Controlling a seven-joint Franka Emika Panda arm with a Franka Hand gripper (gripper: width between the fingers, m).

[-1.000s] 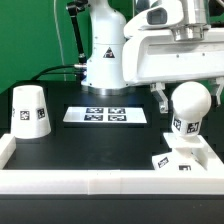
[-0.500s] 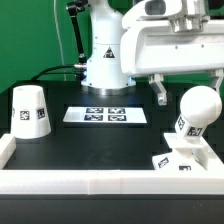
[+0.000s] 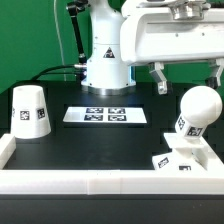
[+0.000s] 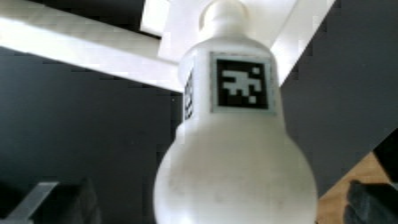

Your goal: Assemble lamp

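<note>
The round bulb [image 3: 198, 106] stands neck-down on the small square base [image 3: 180, 160] at the exterior view's right, leaning a little to the right. My gripper [image 3: 190, 80] hangs just above the bulb, open, with one finger [image 3: 160, 84] to its left and the other at the frame's edge, neither touching it. In the wrist view the bulb [image 4: 240, 140] fills the picture between the dark fingers [image 4: 50, 200], with its tag facing the camera. The tapered shade [image 3: 30, 110] stands alone at the left.
The marker board [image 3: 106, 115] lies flat mid-table in front of the arm's white pedestal [image 3: 105, 55]. A white wall [image 3: 100, 181] runs along the front edge and turns up both sides.
My gripper has risen off the bulb. The bulb has tipped slightly to the right and now stands free on the base.
</note>
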